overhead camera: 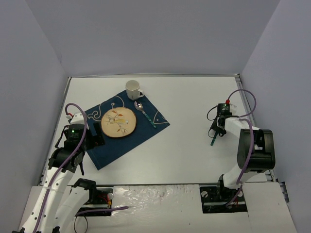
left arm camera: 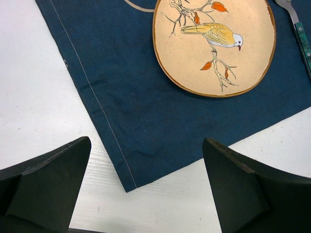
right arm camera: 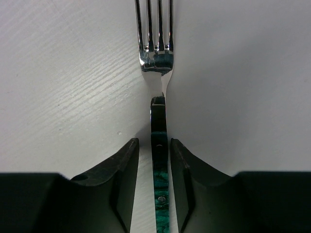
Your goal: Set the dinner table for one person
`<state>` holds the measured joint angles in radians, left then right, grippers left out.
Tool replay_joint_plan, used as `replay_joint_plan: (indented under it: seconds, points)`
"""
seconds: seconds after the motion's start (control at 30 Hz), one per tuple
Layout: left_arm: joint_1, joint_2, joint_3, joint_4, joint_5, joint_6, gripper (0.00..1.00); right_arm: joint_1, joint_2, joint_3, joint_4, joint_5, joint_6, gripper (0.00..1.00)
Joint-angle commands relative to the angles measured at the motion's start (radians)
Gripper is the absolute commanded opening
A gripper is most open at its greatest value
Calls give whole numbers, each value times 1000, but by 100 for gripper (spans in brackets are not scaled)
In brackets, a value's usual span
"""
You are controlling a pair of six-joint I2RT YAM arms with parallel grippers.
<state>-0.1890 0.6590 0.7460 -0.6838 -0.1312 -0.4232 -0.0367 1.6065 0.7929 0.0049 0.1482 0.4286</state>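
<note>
The white dinner table (overhead camera: 194,97) carries a dark blue placemat (overhead camera: 116,145) with a bird-painted plate (overhead camera: 118,123) on it, a green-handled spoon (overhead camera: 144,112) to the plate's right and a white mug (overhead camera: 133,89) at the mat's far corner. My left gripper (overhead camera: 95,133) is open and empty over the mat's near corner (left arm camera: 127,187); the plate (left arm camera: 214,43) lies ahead of it. A green-handled fork (right arm camera: 155,53) lies on the bare table at the right (overhead camera: 213,141). My right gripper (right arm camera: 154,143) straddles its handle, with a thin gap on each side.
Grey walls enclose the table on the left, far and right sides. The spoon's handle (left arm camera: 303,43) shows at the right edge of the left wrist view. The right arm's base (overhead camera: 255,150) stands near the fork.
</note>
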Motion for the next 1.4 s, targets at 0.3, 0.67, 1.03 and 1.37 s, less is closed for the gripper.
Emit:
replay_joint_plan:
  seconds: [0.3, 0.67, 1.03, 1.37]
  points:
    - [-15, 19, 19, 43, 92, -12, 97, 286, -80, 43, -45, 50, 4, 0]
    - [-20, 60, 67, 87, 228, -204, 97, 762, -57, 293, -15, 50, -4, 0]
    - [-23, 100, 200, -18, 22, -210, 97, 1035, 191, 555, 76, -55, -54, 0]
    - [-26, 80, 82, 128, 136, -330, 92, 1124, 214, 591, 148, -86, -64, 0]
